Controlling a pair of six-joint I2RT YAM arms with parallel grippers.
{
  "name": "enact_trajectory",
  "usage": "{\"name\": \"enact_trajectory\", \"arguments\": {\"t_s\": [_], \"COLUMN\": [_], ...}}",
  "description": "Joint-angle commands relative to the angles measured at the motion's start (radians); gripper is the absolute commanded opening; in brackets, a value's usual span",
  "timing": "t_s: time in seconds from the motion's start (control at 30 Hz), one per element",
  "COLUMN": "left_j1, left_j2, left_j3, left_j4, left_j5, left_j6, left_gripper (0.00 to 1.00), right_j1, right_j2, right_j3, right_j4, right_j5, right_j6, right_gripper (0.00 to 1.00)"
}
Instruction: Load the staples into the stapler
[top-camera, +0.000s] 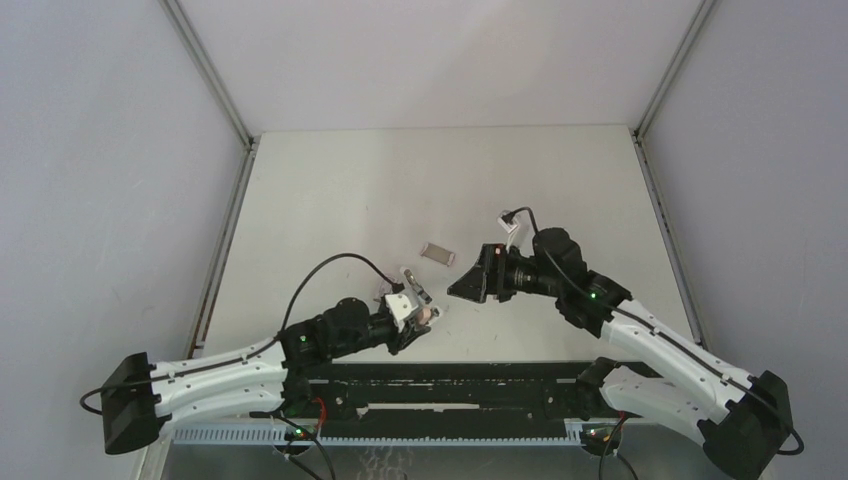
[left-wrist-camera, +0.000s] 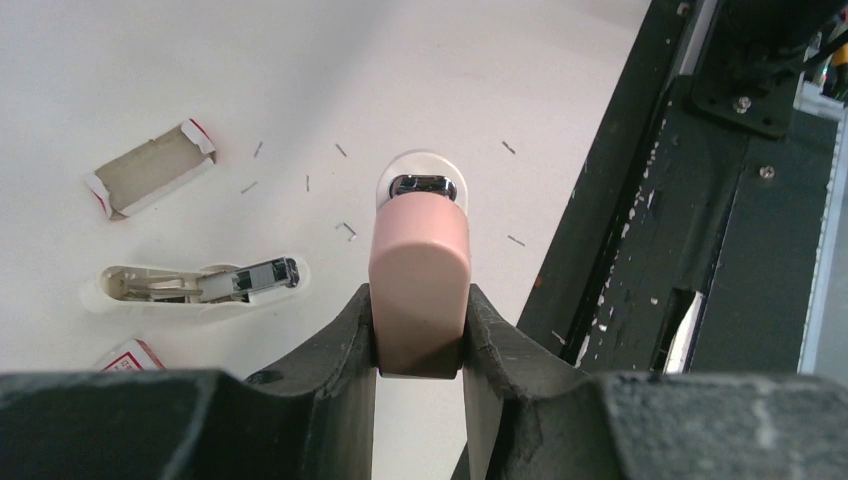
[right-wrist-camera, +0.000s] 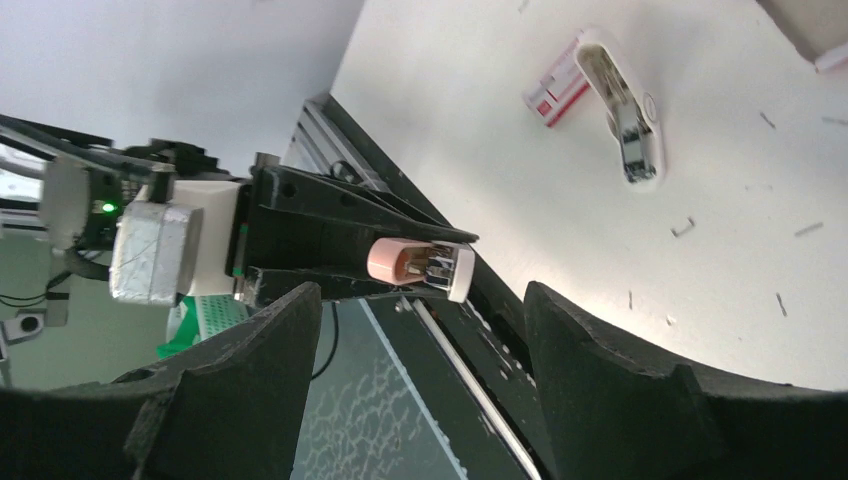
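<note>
White table (top-camera: 400, 180) holds stapler, cardboard box (left-wrist-camera: 150, 168) (open), scattered staples (left-wrist-camera: 348, 230).

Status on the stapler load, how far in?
Done: staple box open, loose staples scattered. In hand: left end effector clamps the pink stapler; right end effector open, empty. Left: separate white stapler lies on table.

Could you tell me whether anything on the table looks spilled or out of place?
Yes: loose staples lie scattered over the table, from beside the open cardboard staple tray to either side of the pink stapler held in the left gripper. They look spilled.
</note>
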Motion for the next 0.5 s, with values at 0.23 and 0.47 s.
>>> {"name": "enact_trajectory", "arguments": {"t_s": [0.23,0.47], "left_j1": [-0.036,-0.045], "left_j2": [0.035,0.059], "left_j3": [0.120,0.142], "left_j4": [-0.062,-0.088], "left_j5": [-0.069,-0.068], "left_j6": [0.045,0.044], "left_gripper": [0.00,0.00], "right_j1": [0.086,0.136], "right_j2": [0.126,0.185], "right_j3": [0.004,0.036], "right_j4": [-0.025,-0.019], "right_j5": [0.105,0.147], "right_j6": [-0.009,-0.007], "right_gripper": [0.69,0.68]}}
